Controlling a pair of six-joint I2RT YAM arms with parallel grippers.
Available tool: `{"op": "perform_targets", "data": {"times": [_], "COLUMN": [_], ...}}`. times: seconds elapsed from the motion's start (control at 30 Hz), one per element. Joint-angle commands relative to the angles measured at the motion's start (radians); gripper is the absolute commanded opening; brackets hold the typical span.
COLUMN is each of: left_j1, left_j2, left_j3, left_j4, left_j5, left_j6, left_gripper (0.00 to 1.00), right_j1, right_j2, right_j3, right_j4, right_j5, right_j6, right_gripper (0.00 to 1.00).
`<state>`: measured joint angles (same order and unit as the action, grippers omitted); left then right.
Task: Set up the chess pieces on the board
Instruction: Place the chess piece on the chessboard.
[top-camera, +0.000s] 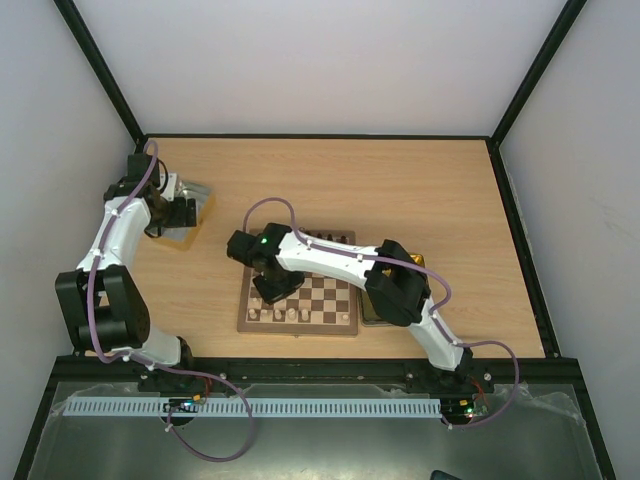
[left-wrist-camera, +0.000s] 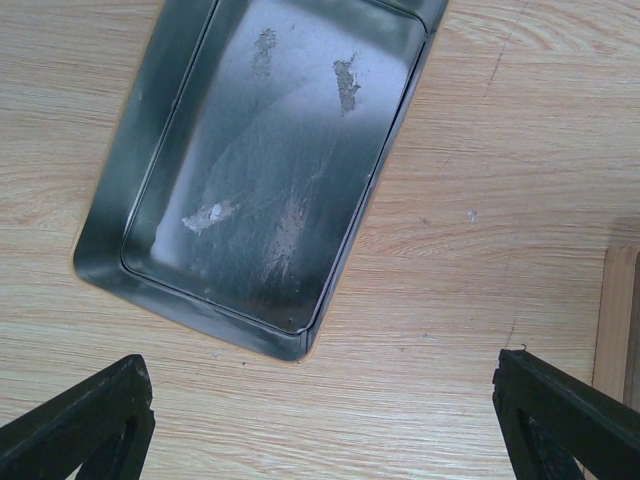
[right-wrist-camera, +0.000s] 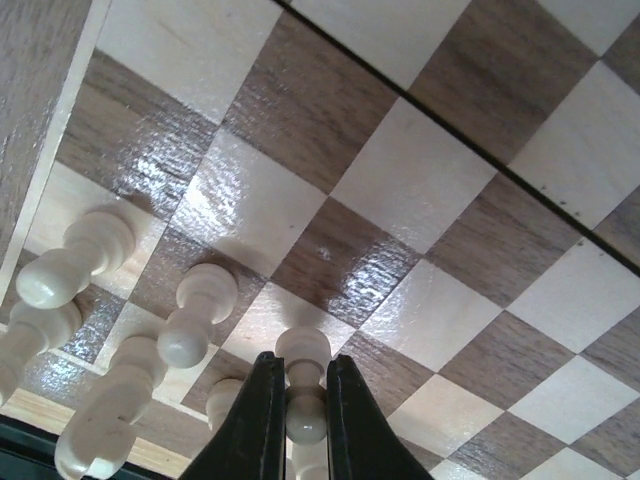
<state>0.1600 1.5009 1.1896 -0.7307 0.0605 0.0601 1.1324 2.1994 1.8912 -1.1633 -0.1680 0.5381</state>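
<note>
The board (top-camera: 325, 295) lies mid-table. Dark brown pieces (top-camera: 322, 238) stand along its far edge and cream pieces (top-camera: 285, 314) along its near edge. My right gripper (top-camera: 272, 287) is over the board's left part. In the right wrist view it (right-wrist-camera: 303, 362) is shut on a cream pawn (right-wrist-camera: 303, 410), whose base is on or just above the second row of the board (right-wrist-camera: 330, 260). Other cream pieces (right-wrist-camera: 193, 312) stand to its left. My left gripper (left-wrist-camera: 322, 365) is open and empty above the table, beside the silver tray (left-wrist-camera: 150, 150).
The silver tray (top-camera: 195, 205) at the far left holds no pieces. A gold tray (top-camera: 372, 312) lies right of the board, mostly under the right arm. The board's light wood edge (left-wrist-camera: 620, 310) shows at the right of the left wrist view.
</note>
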Motion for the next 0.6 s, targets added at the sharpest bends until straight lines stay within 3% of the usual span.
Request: {"op": "perform_targets", "data": {"times": [0.0,0.57], "left_j1": [-0.004,-0.004], "left_j2": [-0.039,-0.047], "left_j3": [-0.015,-0.018], "left_j4": [-0.004,-0.004], "left_j5": [0.002,-0.001], "left_j6": [-0.004,-0.006], "left_gripper": [0.93,0.93], "right_j1": [0.019,0.033], "right_j2": [0.017,0.017], "right_j3": [0.032,0.019], "right_j4": [-0.040,-0.043], "right_j5": [-0.002,-0.009], "right_j6": [-0.008,-0.005], "right_gripper": [0.02,0.03]}}
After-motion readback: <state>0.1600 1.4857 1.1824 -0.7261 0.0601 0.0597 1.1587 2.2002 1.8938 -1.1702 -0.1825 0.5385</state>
